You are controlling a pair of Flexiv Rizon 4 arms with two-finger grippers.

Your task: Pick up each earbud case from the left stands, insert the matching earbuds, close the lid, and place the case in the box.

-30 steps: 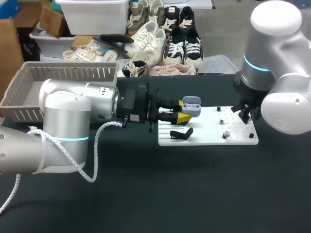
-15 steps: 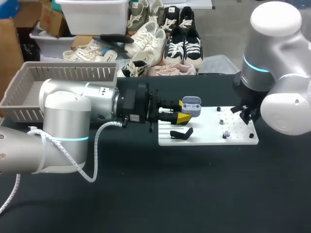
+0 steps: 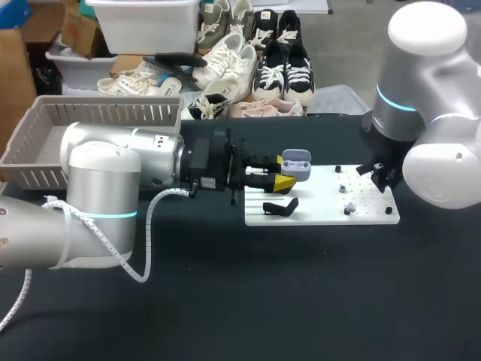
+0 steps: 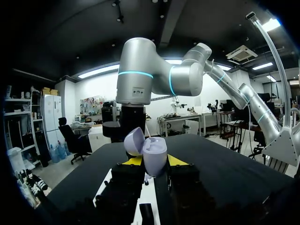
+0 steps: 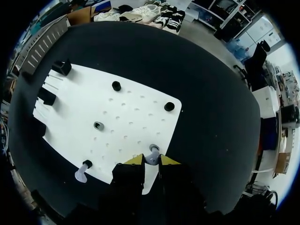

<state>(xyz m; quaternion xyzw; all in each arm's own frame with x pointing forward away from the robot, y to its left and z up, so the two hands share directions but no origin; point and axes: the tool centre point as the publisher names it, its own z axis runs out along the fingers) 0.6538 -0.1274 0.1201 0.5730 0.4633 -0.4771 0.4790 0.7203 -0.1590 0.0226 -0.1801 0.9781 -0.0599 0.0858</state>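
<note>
Basket: grey slatted plastic basket (image 3: 45, 139) at far-left back of the black tabletop (image 3: 301, 301), well apart from the board.
Left arm: lying level, coming in from the left; left gripper (image 3: 285, 171) over the back-left corner of the white perforated board (image 3: 323, 218).
Left jaws: clamped on the lavender earbud case (image 4: 153, 154), one yellow tip on each side.
Case: lid hinged open, held off the board.
Stand: black angled stand (image 3: 281, 206) on the board's left end, just beside the left gripper, toward the front edge.
Earbud: lavender earbud (image 3: 350, 207) upright on the board, right of middle, near the front edge.
Right arm: right gripper (image 5: 151, 160) above the board's right end, pointing down.
Right jaws: clamped on the second lavender earbud (image 5: 152, 152), near the board's edge.
</note>
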